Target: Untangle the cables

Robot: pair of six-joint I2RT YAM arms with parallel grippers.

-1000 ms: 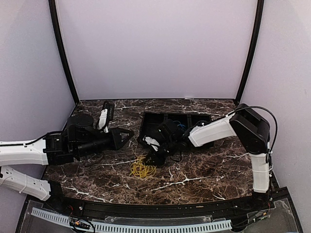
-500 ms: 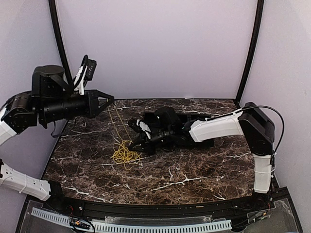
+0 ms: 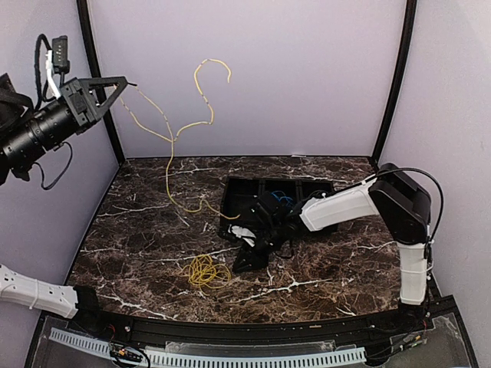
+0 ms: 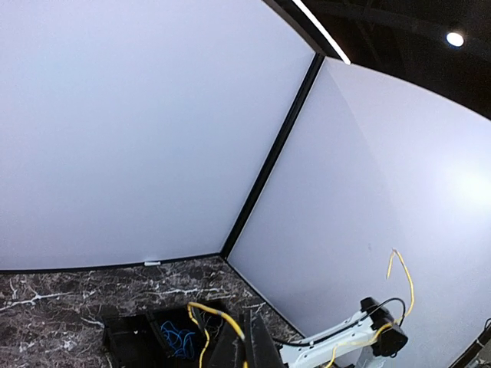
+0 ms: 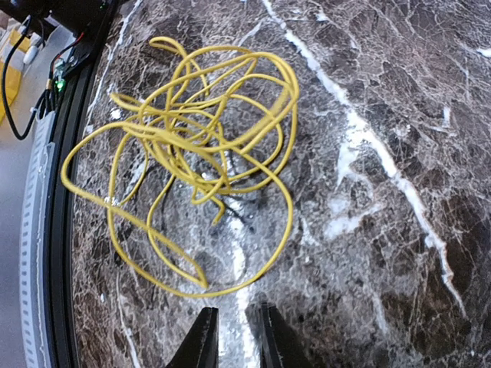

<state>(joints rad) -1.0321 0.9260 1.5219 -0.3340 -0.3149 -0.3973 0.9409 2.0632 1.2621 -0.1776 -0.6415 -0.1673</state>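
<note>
where visible, blue cable [image 4: 178, 338] in tray [image 3: 234, 192]

Just ahead of my right gripper [image 5: 232, 337], whose fingers look like matt black plastic, the surface [image 5: 399, 115] is polished dark stone with white veins, faintly glossy. The yellow coil [image 5: 199, 153] on it has a smooth, slightly shiny plastic sheath. The yellow strand [image 3: 169, 161] trailing from my left gripper [image 3: 121, 81] looks the same.

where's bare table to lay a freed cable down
Bare table: the front right, between the right arm and the near edge, and the left side, between the wall and the yellow coil. Crowded: the middle, with the right gripper, coil, black tray and hanging yellow strand.
</note>
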